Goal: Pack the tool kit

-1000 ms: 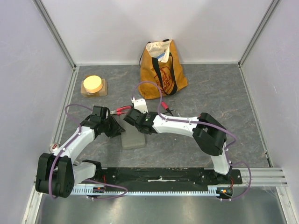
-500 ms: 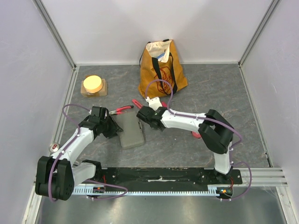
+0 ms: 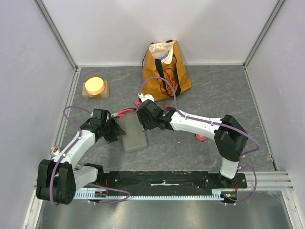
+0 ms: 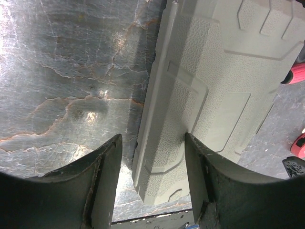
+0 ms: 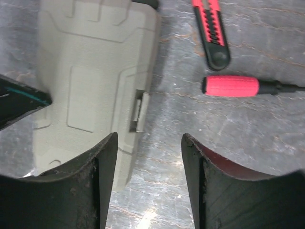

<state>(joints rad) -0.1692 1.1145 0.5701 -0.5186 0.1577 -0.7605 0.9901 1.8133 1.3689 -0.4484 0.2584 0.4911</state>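
The tool kit's grey case (image 3: 134, 136) lies closed and flat on the table between both arms. My left gripper (image 3: 114, 130) is open at its left side; in the left wrist view the gripper (image 4: 152, 179) straddles the near corner of the case (image 4: 214, 81) without pinching it. My right gripper (image 3: 144, 123) is open at the case's far right edge. In its own view the gripper (image 5: 147, 183) hangs over bare table beside the case (image 5: 95, 71) and its latch (image 5: 140, 110). A red-and-black knife (image 5: 212, 36) and a red-handled screwdriver (image 5: 231, 86) lie loose nearby.
Red pliers (image 3: 125, 112) lie on the table just beyond the case. Another red tool (image 3: 200, 138) sits under the right forearm. A mustard tote bag (image 3: 164, 71) stands at the back, and a yellow-topped tan block (image 3: 95, 87) at the back left. Walls enclose three sides.
Both grippers have opened wider. The right gripper has lifted off the case and shifted toward its far right edge, leaving the closed case uncovered. The left arm has barely moved.
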